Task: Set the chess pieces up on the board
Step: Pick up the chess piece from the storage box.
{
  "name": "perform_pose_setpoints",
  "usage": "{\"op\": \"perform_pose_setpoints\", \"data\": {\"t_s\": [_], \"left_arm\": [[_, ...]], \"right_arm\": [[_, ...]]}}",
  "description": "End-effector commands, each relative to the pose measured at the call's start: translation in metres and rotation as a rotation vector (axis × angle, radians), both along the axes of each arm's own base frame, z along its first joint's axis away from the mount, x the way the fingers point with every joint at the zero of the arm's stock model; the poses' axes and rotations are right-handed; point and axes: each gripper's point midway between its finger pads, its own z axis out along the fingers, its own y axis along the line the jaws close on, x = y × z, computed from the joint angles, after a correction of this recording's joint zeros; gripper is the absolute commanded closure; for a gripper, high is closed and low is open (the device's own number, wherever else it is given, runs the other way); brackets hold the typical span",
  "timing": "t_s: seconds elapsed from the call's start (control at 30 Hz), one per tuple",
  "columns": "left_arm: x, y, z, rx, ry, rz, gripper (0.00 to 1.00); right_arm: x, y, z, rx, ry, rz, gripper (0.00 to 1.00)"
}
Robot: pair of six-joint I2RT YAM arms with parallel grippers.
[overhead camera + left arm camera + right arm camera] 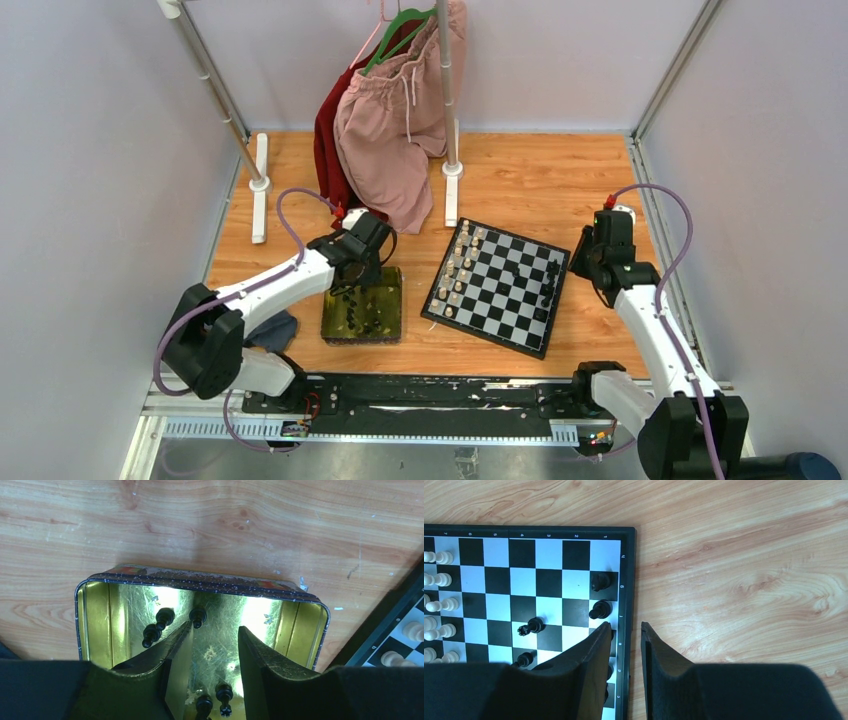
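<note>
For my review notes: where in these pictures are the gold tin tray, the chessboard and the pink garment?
gold tin tray [200, 576]: left wrist view, on its far rim.
chessboard [534, 531]: right wrist view, on its dark border.
pink garment [385, 135]: top external view, on the middle of the cloth.

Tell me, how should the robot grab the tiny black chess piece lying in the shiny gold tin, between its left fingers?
Probably by its slim waist, from straight above: the black chess piece lies lengthwise between the fingers of the left gripper, and the walls of the shiny gold tin block sideways approaches.
</note>
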Motion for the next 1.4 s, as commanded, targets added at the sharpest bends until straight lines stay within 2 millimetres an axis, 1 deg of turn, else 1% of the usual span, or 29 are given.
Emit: {"op": "perform_pose_setpoints", "data": {"t_s": [0.0,0.2,0.5,0.57,0.7,0.9,1.07,1.13,1.23,1.27,1.37], "left_arm": [[-0.003,0.003,-0.014,0.001,0.026,0.019,0.57],[-0.005,0.007,-0.027,0.014,0.043,0.028,0.57],[0.0,0.007,-0.033,0.025,0.049,0.031,0.58],[0.001,0.006,-0.035,0.026,0.051,0.03,0.6],[0.002,0.007,-0.037,0.032,0.054,0.033,0.61],[0.001,0.008,-0.038,0.032,0.056,0.035,0.72],[0.0,0.009,-0.038,0.037,0.062,0.037,0.73],[-0.001,0.01,-0.039,0.039,0.064,0.036,0.76],[-0.002,0.011,-0.039,0.04,0.064,0.036,0.84],[-0.003,0.011,-0.039,0.041,0.066,0.036,0.89],[-0.003,0.011,-0.039,0.037,0.065,0.038,0.92]], "right_arm": [[0.005,0.003,0.008,-0.009,-0.016,0.008,0.67],[0.006,0.003,0.004,-0.012,-0.009,0.011,0.67],[0.006,0.003,0.003,-0.013,-0.006,0.011,0.67],[0.006,0.003,0.002,-0.012,-0.005,0.011,0.67],[0.006,0.003,0.0,-0.014,-0.001,0.012,0.67],[0.004,0.002,-0.001,-0.019,0.003,0.01,0.67],[0.004,0.002,-0.002,-0.017,0.002,0.01,0.67],[0.003,0.002,-0.002,-0.016,0.002,0.009,0.67],[0.002,0.002,-0.002,-0.016,0.004,0.009,0.67],[0.002,0.002,-0.003,-0.016,0.005,0.009,0.67],[0.001,0.002,-0.003,-0.017,0.006,0.008,0.67]]}}
